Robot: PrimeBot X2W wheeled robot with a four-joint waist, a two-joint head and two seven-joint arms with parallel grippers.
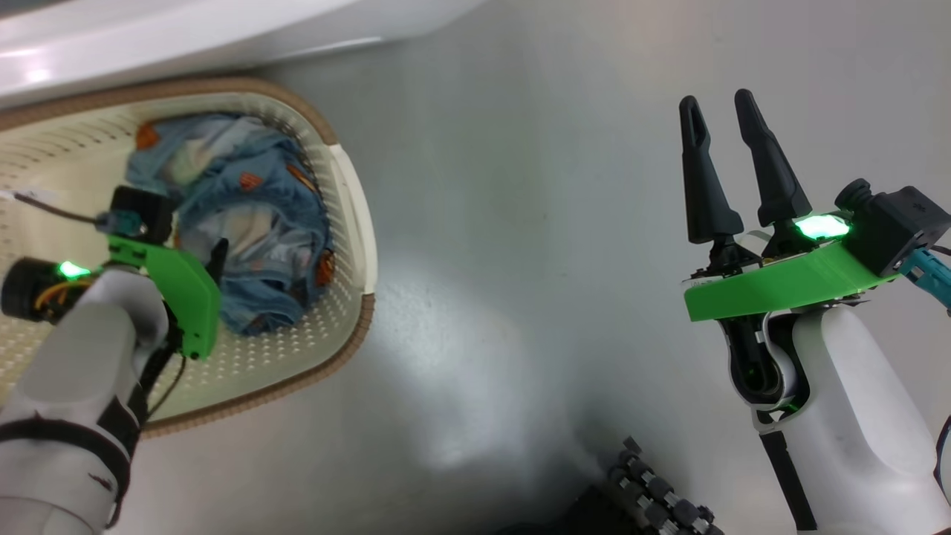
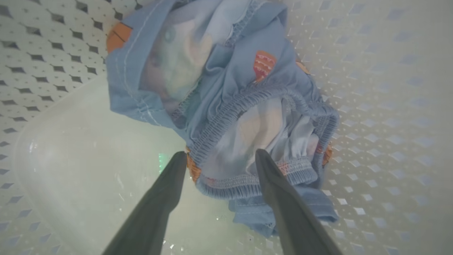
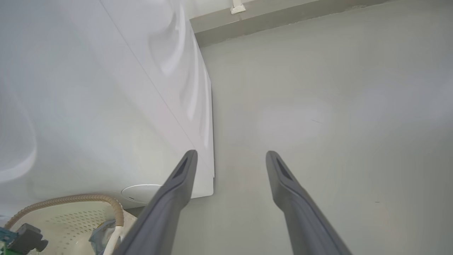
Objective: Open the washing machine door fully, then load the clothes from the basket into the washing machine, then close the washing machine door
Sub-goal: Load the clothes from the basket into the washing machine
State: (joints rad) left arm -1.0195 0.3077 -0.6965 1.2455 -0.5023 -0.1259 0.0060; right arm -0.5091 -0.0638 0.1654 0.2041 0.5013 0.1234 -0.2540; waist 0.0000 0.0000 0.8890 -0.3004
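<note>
The left gripper [image 2: 220, 156] stands with its two dark fingers spread apart and clamps nothing. The left wrist view shows its tips down at the near edge of the clothes [image 2: 230, 88], with the gathered elastic waistband [image 2: 254, 102] lying in the gap between them; whether a tip touches the fabric, I cannot tell. The head view shows just one of these fingers, poking out past the green wrist plate above the blue heap.

The clothes lie crumpled on the bottom of the basket [image 1: 349, 186], towards its rounded right end and against the perforated wall there. The wrist view brings out their orange patches and pale lining. The head view gives the brown rim and the whole setting.

The right gripper [image 1: 718, 102] hangs well apart from the basket, over bare grey floor [image 1: 520, 223], fingers parted and empty.

The right wrist view adds the washing machine [image 3: 106, 88]: a white side and lower front corner, with a round cap [image 3: 141, 193] low on the panel. The basket's rim sits just beside that corner. The head view catches the machine as a white strip along the basket's far edge
</note>
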